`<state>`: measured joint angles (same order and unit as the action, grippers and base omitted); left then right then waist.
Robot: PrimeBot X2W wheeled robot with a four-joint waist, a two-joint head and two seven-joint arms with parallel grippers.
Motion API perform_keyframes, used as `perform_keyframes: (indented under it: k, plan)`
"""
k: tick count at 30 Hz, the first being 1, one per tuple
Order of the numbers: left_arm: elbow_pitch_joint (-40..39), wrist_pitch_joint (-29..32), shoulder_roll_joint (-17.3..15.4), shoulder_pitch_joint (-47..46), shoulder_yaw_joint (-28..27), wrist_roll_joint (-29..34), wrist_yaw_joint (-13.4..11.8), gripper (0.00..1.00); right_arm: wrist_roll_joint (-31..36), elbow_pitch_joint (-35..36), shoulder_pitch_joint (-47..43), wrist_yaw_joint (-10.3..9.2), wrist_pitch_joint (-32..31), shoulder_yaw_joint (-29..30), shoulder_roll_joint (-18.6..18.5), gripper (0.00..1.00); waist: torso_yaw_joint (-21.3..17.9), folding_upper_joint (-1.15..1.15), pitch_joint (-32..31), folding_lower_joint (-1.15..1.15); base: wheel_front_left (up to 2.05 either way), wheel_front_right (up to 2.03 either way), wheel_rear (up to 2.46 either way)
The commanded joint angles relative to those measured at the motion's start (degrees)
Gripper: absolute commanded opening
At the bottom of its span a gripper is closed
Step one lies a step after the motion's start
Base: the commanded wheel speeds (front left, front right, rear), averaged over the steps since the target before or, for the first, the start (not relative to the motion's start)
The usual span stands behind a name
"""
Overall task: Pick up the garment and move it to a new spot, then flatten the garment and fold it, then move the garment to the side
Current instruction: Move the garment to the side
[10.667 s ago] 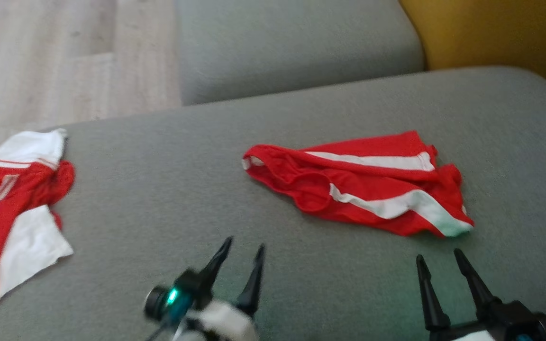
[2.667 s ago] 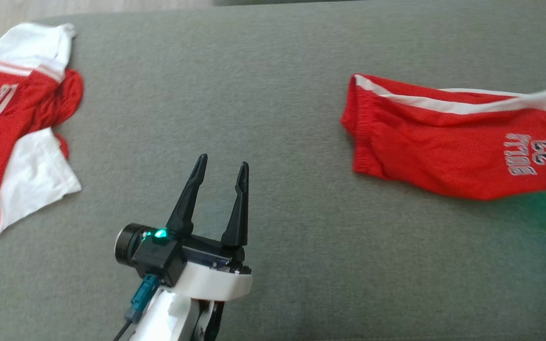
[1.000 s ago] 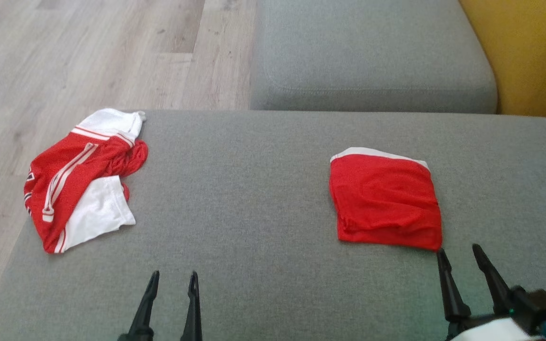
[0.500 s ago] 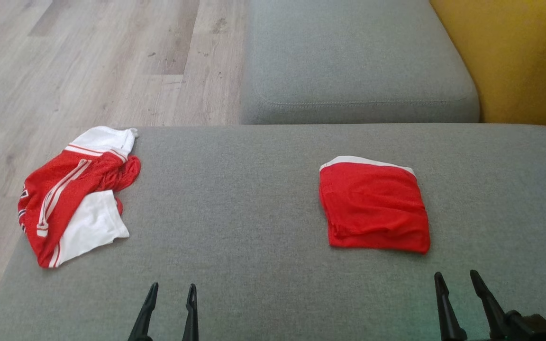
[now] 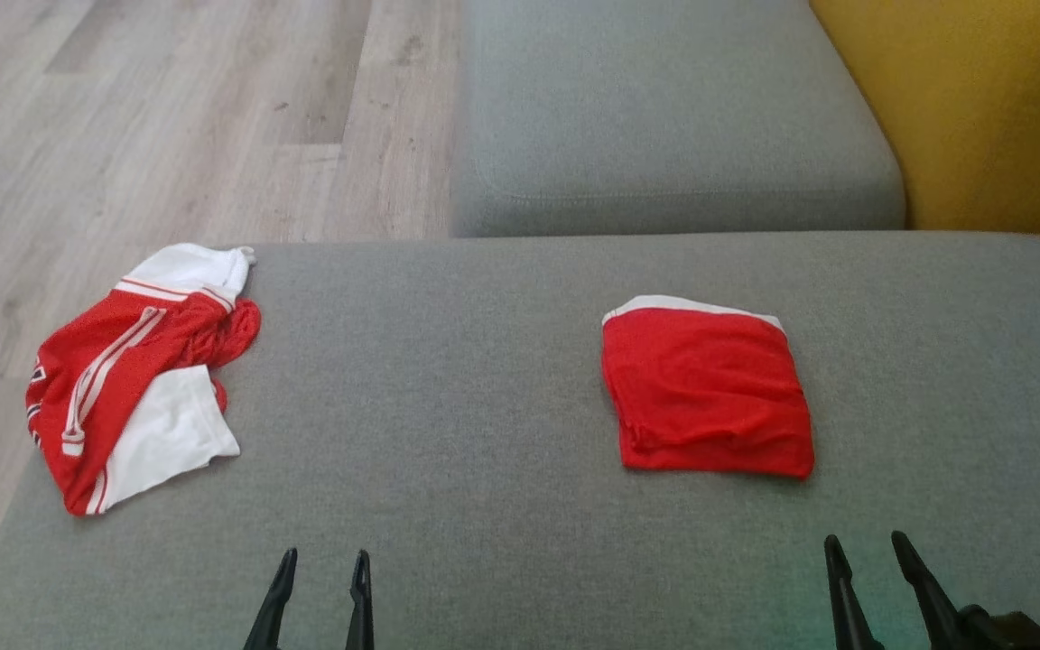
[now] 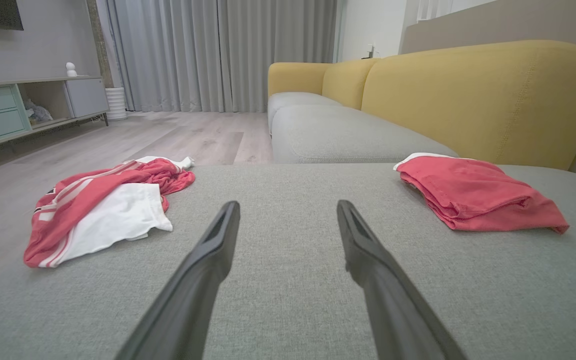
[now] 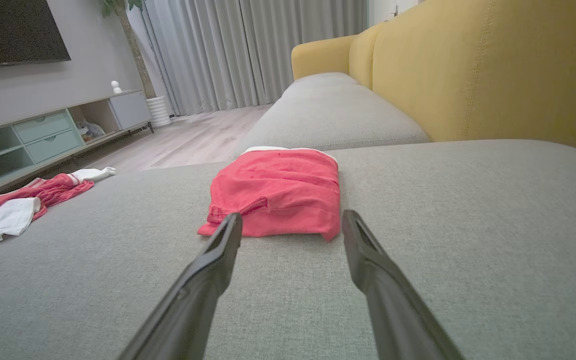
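Head view: down onto a grey cushion (image 5: 448, 506)
Folded red garment (image 5: 705, 393): flat on the cushion, right of centre, squared off, white edge along the far side
Red-and-white garment (image 5: 123, 379): crumpled at the cushion's left edge, well apart from the folded one
Left gripper (image 5: 325, 553): spread wide, empty, low at the near edge, clear of both garments
Right gripper (image 5: 865, 537): spread wide, empty, near the folded red garment's near right corner, not touching
Second cushion (image 5: 664, 117): beyond, between wooden floor (image 5: 168, 117) and yellow backrest (image 5: 980, 108)
Left wrist view: along the left gripper
Fingers (image 6: 215, 240): parted wide over bare cushion, holding nothing
Folded red garment: ahead to the right, stacked in layers
Red-and-white garment: ahead to the left, in a heap
Curtains (image 6: 218, 50): grey, at the far wall
Right wrist view: along the right gripper
Fingers (image 7: 218, 250): parted wide, empty
Folded red garment: straight ahead on the cushion, near edge just past the fingertips
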<state>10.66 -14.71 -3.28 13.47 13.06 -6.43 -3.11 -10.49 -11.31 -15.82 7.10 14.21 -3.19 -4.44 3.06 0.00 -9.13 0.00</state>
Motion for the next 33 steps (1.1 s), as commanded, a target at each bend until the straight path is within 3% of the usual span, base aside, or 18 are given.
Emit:
perform_keyframes:
  k: [1, 7, 11, 22, 25, 31, 32, 33]
  plan:
    - [-2.21, -0.29, 0.39, -2.55, -1.83, -0.16, -0.48, 1.00, 0.31, 1.35, 2.59, 0.39, 0.78, -1.21, -0.59, 1.00, -0.17, 0.00, 0.59, 0.00, 0.00, 0.00, 0.00]
    - [-4.40, -0.29, 0.39, -4.45, -0.72, -1.24, -0.98, 1.00, -1.59, -1.38, 9.07, 0.39, 0.78, -1.07, -2.33, 1.00, -0.79, 0.00, 4.56, 0.00, 0.00, 0.00, 0.00]
    - [-5.05, -0.29, 0.40, -6.05, 0.79, -1.45, -0.62, 1.00, -4.87, -8.75, 15.97, 0.39, -0.16, -0.52, -4.86, 1.00, -0.01, 0.00, 7.08, 0.00, 0.00, 0.00, 0.00]
    - [-6.74, -0.29, 0.40, -11.84, 3.78, -3.26, -0.35, 1.00, -19.09, -24.72, 36.07, 0.39, -19.82, -4.50, -11.72, 1.00, 3.31, 0.00, 14.95, 0.00, 0.00, 0.00, 0.00]
    - [-6.47, -0.29, 0.40, -13.24, 4.16, -3.21, -0.19, 1.00, -22.88, -28.94, 40.90, 0.39, -21.72, -6.13, -12.75, 1.00, 3.81, 0.00, 16.90, 0.00, 0.00, 0.00, 0.00]
    - [-6.75, -0.29, 0.40, -16.42, 3.78, -2.49, -0.51, 1.00, -23.66, -36.83, 46.66, 0.39, -22.57, -8.34, -13.34, 1.00, 4.98, 0.00, 19.49, 0.00, 0.00, 0.00, 0.00]
    - [-6.75, -0.29, 0.40, -16.79, 3.61, -2.44, -0.56, 1.00, -24.01, -37.78, 47.23, 0.39, -22.91, -9.02, -13.11, 0.47, 5.06, 0.00, 19.64, 0.00, 0.00, 0.00, 0.00]
    - [-6.80, -0.29, 0.40, -17.05, 3.42, -2.44, -0.63, 1.00, -24.57, -38.67, 47.62, 0.39, -23.35, -9.60, -12.85, 0.13, 5.11, 0.00, 19.74, 0.00, 0.00, 0.00, 0.00]
